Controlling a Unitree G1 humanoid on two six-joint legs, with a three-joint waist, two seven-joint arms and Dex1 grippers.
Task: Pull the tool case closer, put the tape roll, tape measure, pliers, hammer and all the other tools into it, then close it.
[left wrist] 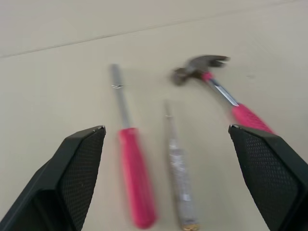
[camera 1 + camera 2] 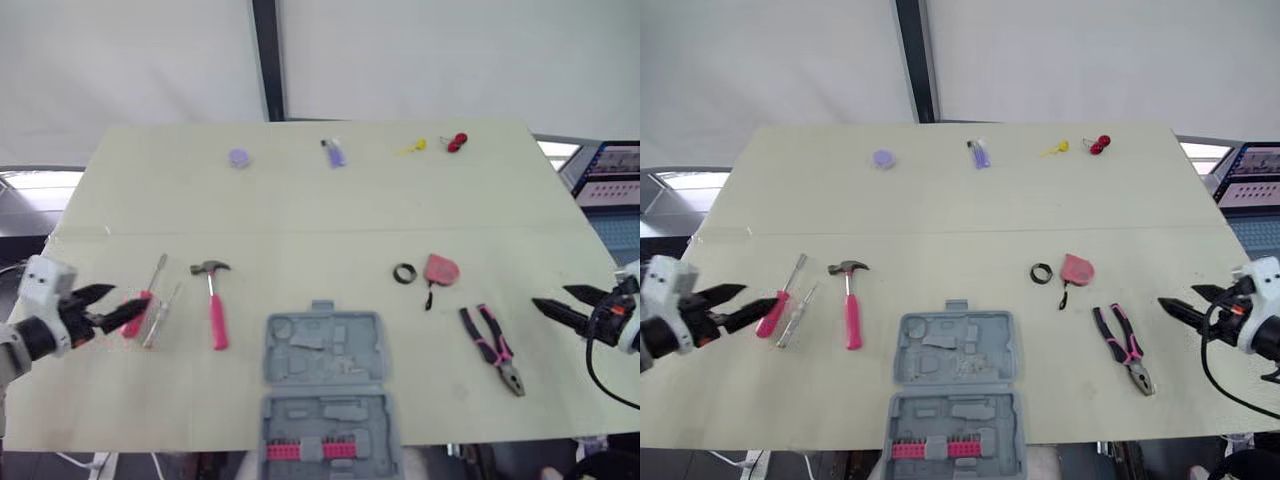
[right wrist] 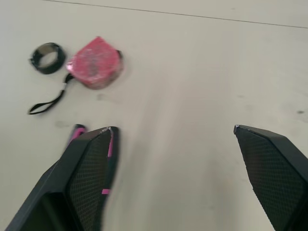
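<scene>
Left wrist view: left tool [image 1: 166,128] stood wide, right tool [image 3: 173,128] likewise; red screwdriver [image 1: 137,187], left of case [image 2: 325,350], needed a centred handle grip.

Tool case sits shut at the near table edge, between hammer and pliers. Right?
Not shut: the tool case lies open, both halves flat, as the right eye view shows. Rest holds: near edge, between hammer and pliers.

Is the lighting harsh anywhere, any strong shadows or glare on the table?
Left eye view: soft, even light on the table; hammer and pliers cast only faint shadows. Left wrist view: a small bright glint on the hammer's metal shaft. Right wrist view: the tape measure throws a thin, soft shadow; no glare.
</scene>
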